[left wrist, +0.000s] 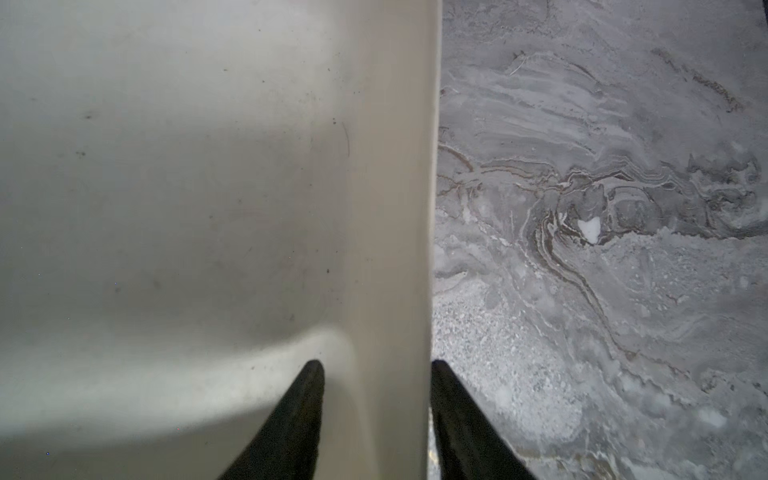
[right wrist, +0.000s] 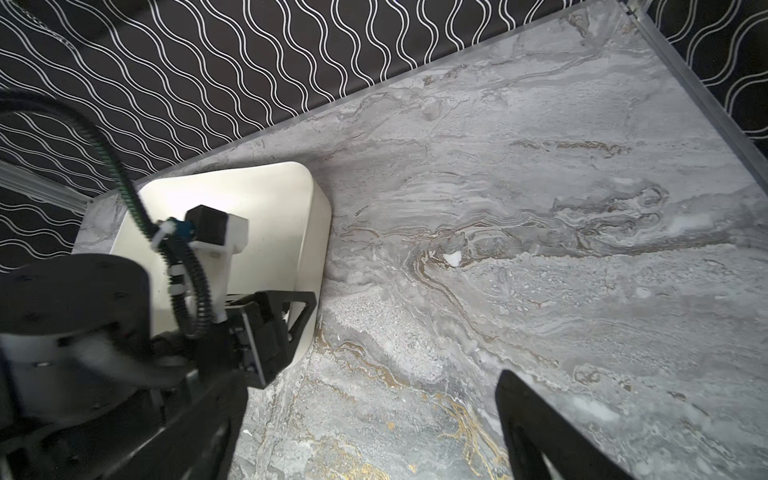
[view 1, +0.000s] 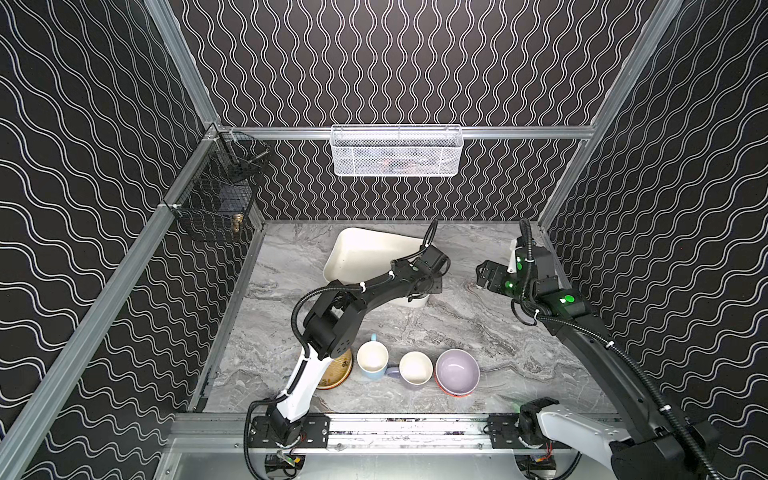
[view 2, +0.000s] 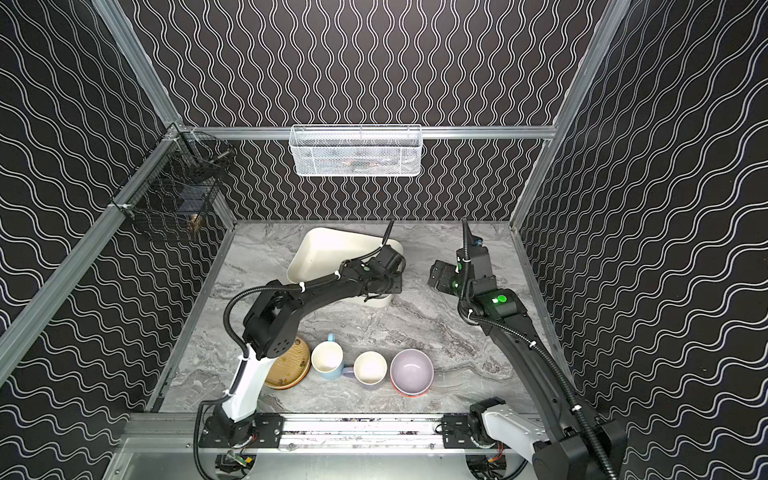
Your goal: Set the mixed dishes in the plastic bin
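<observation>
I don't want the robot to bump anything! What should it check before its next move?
1. Left gripper clear of the plastic bin: not ok. Its open jaws straddle the bin's wall.
2. Right gripper empty: ok. It is open above the bare table.
3. Room in the bin: ok. The part in view holds nothing.
4. Dishes upright: ok. The tan-gold plate, light-blue mug, lavender mug and lavender bowl stand in a row near the front edge.
5. Lavender bowl free to lift alone: cannot tell. It sits on an orange-rimmed dish.
</observation>
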